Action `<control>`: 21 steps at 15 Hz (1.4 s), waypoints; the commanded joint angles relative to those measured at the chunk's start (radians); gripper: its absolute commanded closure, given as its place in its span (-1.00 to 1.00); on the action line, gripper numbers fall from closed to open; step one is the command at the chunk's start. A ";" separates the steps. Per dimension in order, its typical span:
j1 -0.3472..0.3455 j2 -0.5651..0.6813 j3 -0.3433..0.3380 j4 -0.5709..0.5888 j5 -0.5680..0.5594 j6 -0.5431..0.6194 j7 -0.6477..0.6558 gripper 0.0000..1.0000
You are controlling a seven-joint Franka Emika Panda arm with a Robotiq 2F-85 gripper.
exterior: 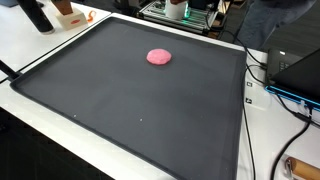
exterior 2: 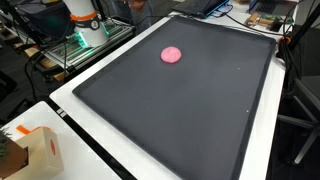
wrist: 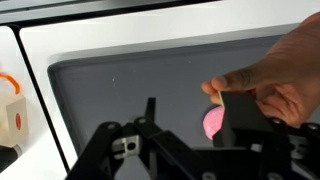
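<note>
A small round pink object (exterior: 159, 57) lies on a large dark mat (exterior: 120, 100), seen in both exterior views (exterior 2: 172, 55). In the wrist view the pink object (wrist: 211, 123) sits just beyond my gripper (wrist: 192, 115), partly hidden behind the right finger. The gripper's two black fingers are spread apart and hold nothing. A person's hand (wrist: 270, 70) reaches in from the right, with its fingertips at the right finger and right above the pink object. The gripper and the hand do not show in the exterior views.
The mat (exterior 2: 190, 110) lies on a white table (exterior: 60, 140). A small cardboard box with orange marks (exterior 2: 35, 150) stands by a table corner and shows in the wrist view (wrist: 10, 110). Cables (exterior: 268, 95) and electronics (exterior: 300, 65) lie along one side. The robot base (exterior 2: 82, 20) is beyond the mat.
</note>
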 commanded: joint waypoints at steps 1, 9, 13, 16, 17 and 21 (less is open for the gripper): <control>0.001 0.002 -0.012 0.002 -0.001 0.000 -0.007 -0.02; 0.005 -0.002 -0.010 0.003 0.001 -0.002 -0.007 1.00; 0.003 0.001 -0.004 0.003 -0.002 -0.002 0.000 0.75; 0.003 0.000 -0.005 0.003 -0.002 -0.002 0.000 0.75; 0.003 0.000 -0.005 0.003 -0.002 -0.002 0.000 0.75; 0.003 0.000 -0.005 0.003 -0.002 -0.002 0.000 0.75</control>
